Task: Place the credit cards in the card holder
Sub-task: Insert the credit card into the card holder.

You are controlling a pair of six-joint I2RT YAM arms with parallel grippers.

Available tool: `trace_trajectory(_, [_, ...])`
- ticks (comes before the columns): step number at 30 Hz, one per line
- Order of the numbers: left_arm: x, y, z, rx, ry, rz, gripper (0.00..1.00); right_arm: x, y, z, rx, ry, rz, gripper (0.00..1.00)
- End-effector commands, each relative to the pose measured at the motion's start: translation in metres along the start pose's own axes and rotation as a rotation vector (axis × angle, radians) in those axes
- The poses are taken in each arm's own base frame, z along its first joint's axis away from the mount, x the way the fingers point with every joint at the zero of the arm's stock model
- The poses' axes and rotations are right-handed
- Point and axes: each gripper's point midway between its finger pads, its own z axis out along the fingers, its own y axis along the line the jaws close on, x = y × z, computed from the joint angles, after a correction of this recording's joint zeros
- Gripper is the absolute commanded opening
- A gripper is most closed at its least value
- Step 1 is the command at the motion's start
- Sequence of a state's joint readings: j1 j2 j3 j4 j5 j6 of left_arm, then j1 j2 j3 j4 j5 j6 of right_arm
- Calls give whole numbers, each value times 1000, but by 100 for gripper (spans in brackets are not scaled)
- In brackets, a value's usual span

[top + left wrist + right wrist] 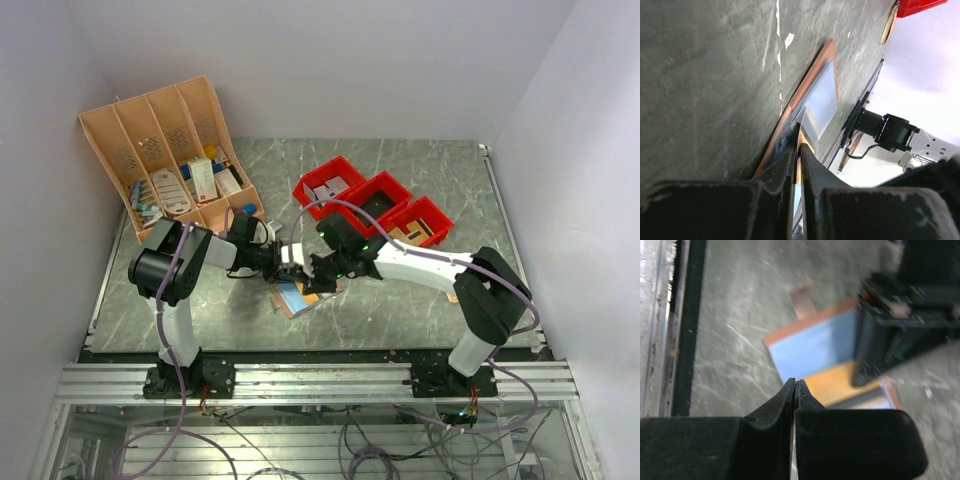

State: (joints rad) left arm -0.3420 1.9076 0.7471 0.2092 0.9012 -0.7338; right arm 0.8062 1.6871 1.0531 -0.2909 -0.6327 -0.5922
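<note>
1. Two coloured faces show inside the open card holder (300, 298): a blue panel (810, 352) and an orange panel (837, 382). They may be cards already seated or only lining; I cannot tell which.
2. No loose card is plainly visible on the tabletop (400, 300), so I judge the loading to be midway or later. The holder is not yet folded shut.
3. The left gripper (799, 132) is closed to a sliver on a thin edge, seemingly the holder's own flap.
4. The right gripper (794, 382) has its fingers pressed together just above the holder. No card is clearly held between them.
5. The holder lies flat and face up between the two arms, near the front of the tabletop.
6. Its long axis runs roughly left to right, skewed so the right end sits farther from the bases. The snap tab (802, 300) appears to point toward the left arm's side.
</note>
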Motion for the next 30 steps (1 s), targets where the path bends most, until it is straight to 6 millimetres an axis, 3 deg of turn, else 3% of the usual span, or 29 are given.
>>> trace_trajectory(1, [7,29,7,-107,-6,-23,16,-10,10,29,3,11,-79,0])
trace_trajectory(7, [9,31,7,-108,-2,-23,18,-1,-2,49,108,95,-68,0])
trace_trajectory(12, [9,31,7,-109,-1,-23,18,9,-10,54,165,150,-68,0])
trace_trajectory(30, [10,33,6,-121,1,-25,30,28,-24,35,286,252,-86,0])
